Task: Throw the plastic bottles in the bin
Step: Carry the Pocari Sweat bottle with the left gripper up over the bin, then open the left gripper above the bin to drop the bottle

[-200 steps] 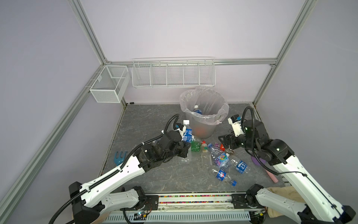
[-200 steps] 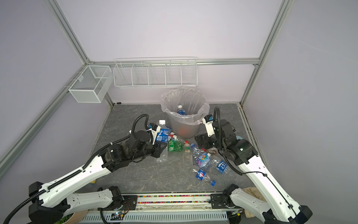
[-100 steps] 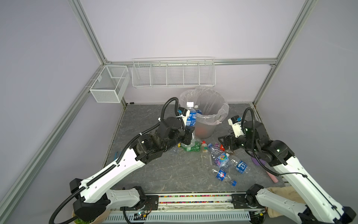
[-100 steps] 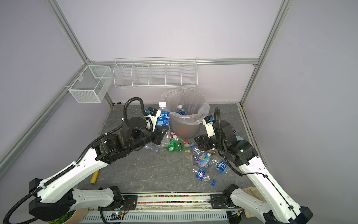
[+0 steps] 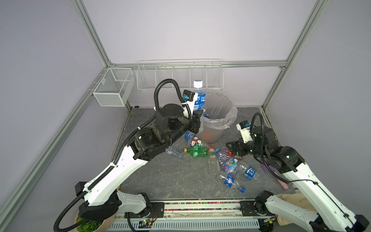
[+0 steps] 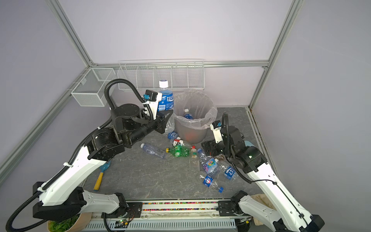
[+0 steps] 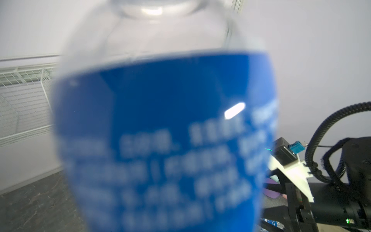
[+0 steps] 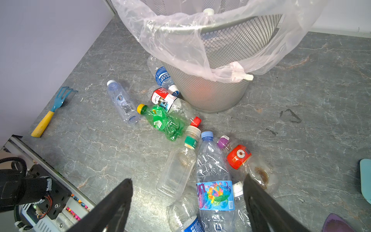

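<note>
1 blue-labelled bottle [image 5: 198, 98] was clamped upright, white cap up, in the closed left gripper [image 5: 197, 116], at rim height on the left side of the bin [image 5: 230, 112]. 1 second before, this gripper held the same bottle low over the floor to the near left of the bin; half a second before, it was already raised about level with the bin's rim. In the left wrist view the blue label [image 7: 164, 144] filled most of the picture, blurred. The right gripper [image 5: 233, 148] had not moved over that second: its jaws stood wide apart with nothing between them, low over the floor to the near right of the bin, above the right-hand group of bottles.

Containers: the bin, lined with a clear bag [image 8: 200, 50] folded over its rim, stood at the far centre of the floor. A top view showed 1 small blue-labelled bottle [image 6: 187, 114] inside it; an orange glow showed through its lower wall, source not identifiable. The 2 white wire baskets [image 6: 160, 76] on the far and left walls showed no contents.

The remaining bottles lay on the floor near the bin: a green bottle [image 8: 162, 120] with a yellow cap, a red-labelled bottle [image 8: 163, 98] touching the bin's base, a clear bottle [image 8: 122, 102] further left, a multicoloured-label bottle [image 8: 214, 190] and others beside it.
</note>
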Action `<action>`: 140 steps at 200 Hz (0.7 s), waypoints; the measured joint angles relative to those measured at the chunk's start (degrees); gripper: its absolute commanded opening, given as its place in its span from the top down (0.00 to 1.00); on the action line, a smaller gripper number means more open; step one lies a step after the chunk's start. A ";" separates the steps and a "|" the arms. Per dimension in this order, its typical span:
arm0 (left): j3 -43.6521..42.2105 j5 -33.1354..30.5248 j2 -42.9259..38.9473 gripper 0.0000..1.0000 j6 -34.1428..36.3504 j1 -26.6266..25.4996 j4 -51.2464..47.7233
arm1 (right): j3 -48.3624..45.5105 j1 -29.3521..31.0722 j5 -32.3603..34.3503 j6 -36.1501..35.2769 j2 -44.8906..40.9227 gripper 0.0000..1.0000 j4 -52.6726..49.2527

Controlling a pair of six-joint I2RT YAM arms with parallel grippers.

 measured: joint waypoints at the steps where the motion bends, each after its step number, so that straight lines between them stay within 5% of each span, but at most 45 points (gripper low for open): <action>1: 0.11 0.00 0.04 0.88 0.09 0.00 0.02 | 0.00 0.00 0.00 0.00 0.00 0.12 0.00; 70: 12.11 1.01 8.79 0.86 4.35 1.09 -0.63 | -0.28 0.00 -0.90 1.03 -0.24 0.12 0.09; 140: 22.88 11.13 25.57 0.82 0.22 11.30 1.07 | -0.31 0.00 -2.03 1.92 -1.68 0.12 0.28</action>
